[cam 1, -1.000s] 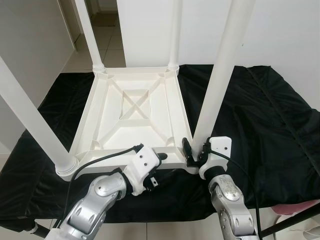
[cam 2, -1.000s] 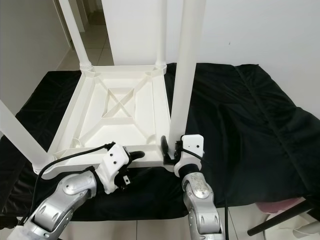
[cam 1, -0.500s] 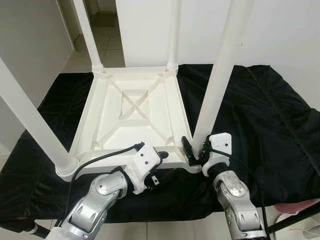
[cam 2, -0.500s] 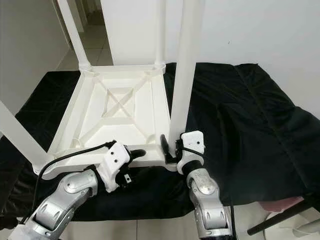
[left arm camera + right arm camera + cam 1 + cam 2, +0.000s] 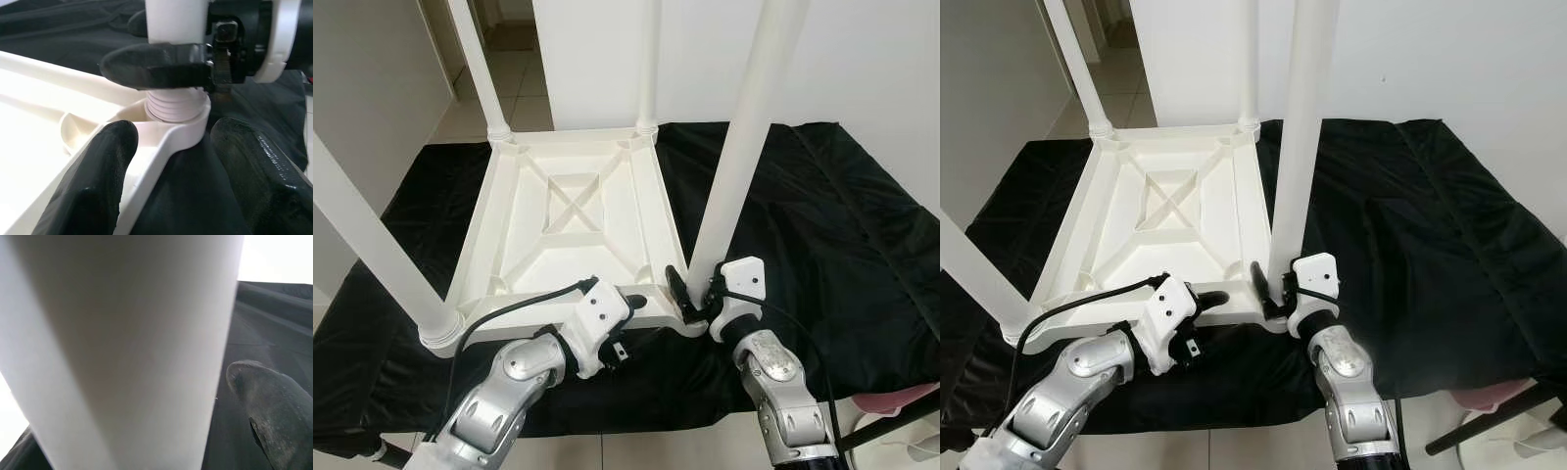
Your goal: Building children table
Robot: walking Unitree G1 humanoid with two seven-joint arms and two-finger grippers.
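White plastic table top (image 5: 573,220) is seen upside down on black cloth (image 5: 822,225), head views; the near-right leg (image 5: 739,147) stands upright, long axis vertical, clasped low by the right gripper (image 5: 697,297). Left wrist view: left gripper (image 5: 176,161) is spread open astride the near rim, short of the corner socket (image 5: 178,115), threads exposed. Right wrist view: the leg lies directly ahead.

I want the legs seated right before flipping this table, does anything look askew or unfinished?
Yes: the leg in the right gripper is not fully seated. The left wrist view shows exposed screw threads above the corner socket. Nothing looks cracked.
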